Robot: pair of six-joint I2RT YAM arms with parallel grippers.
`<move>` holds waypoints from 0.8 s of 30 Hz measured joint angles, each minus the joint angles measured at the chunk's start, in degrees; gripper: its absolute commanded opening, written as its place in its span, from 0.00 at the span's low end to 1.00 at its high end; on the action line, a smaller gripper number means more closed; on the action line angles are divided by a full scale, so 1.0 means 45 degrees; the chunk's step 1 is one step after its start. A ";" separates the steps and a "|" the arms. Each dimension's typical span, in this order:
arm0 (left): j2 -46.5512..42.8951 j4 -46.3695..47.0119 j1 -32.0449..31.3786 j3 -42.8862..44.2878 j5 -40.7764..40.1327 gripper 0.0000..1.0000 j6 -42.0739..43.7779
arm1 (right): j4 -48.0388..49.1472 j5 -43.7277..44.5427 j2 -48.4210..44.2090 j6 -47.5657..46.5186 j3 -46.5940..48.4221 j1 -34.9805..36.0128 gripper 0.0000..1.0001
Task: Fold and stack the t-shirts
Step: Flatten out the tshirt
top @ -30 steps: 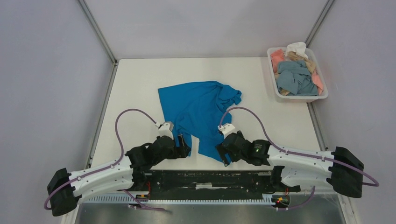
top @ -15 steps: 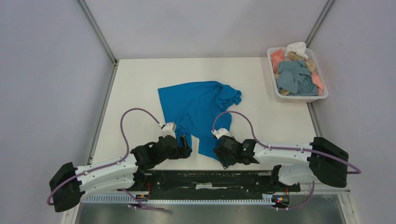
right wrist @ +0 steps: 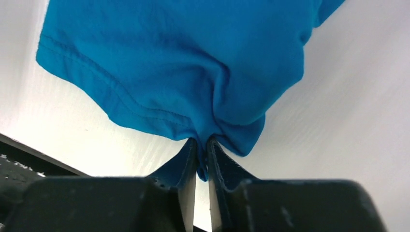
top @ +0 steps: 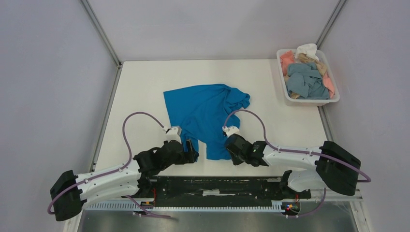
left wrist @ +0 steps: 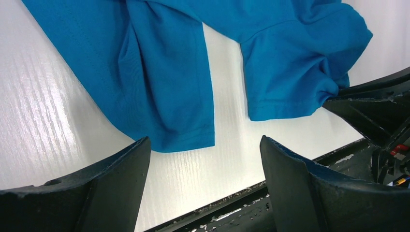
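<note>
Top external: showing blue shirt (top: 205, 113) lying rumpled on table (top: 140, 87), about mid-width, with its near edges reaching toward both arms.
Blue shirt: lying mostly flat, bunching at the far right corner. Trailing two lobes toward the near edge, with a strip of bare table between them.
Left gripper (left wrist: 204, 142): hovering over the near left lobe, jaws standing wide apart. Framing that lobe's hem corner in the left wrist view, the hem lying just beyond and between the two fingertips. Touching neither finger, as far as can be told.
Right gripper (right wrist: 202, 145): pinching blue shirt, jaws pressing almost together on a gathered fold of the near right lobe, close beside its stitched hem.
Cloth at right jaws: puckering into tight creases at the pinch, then fanning out and away from the fingertips over table. Impossible to tell whether lifting off the surface there.
Left wrist: also catching right gripper at the frame's right edge, gripping the bunched corner of the right lobe.
Tray (top: 309, 100): sitting at the far right corner of table, well apart from blue shirt.
Other shirts (top: 304, 79): lying heaped inside tray, grey-blue on top, with salmon, tan and white showing around it.
</note>
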 measured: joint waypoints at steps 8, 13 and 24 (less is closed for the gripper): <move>0.0670 -0.0141 0.0000 0.0471 0.0204 0.88 0.0010 | -0.0160 0.1438 -0.0568 0.0340 -0.0117 -0.0384 0.00; 0.3070 0.0175 0.0000 0.1549 0.0651 0.70 0.0029 | 0.0092 0.2929 -0.2259 0.0233 -0.0316 -0.1224 0.00; 0.6407 -0.0452 0.0000 0.3157 0.0748 0.53 0.0063 | 0.0782 0.3497 -0.3473 -0.0107 -0.1268 -0.2021 0.00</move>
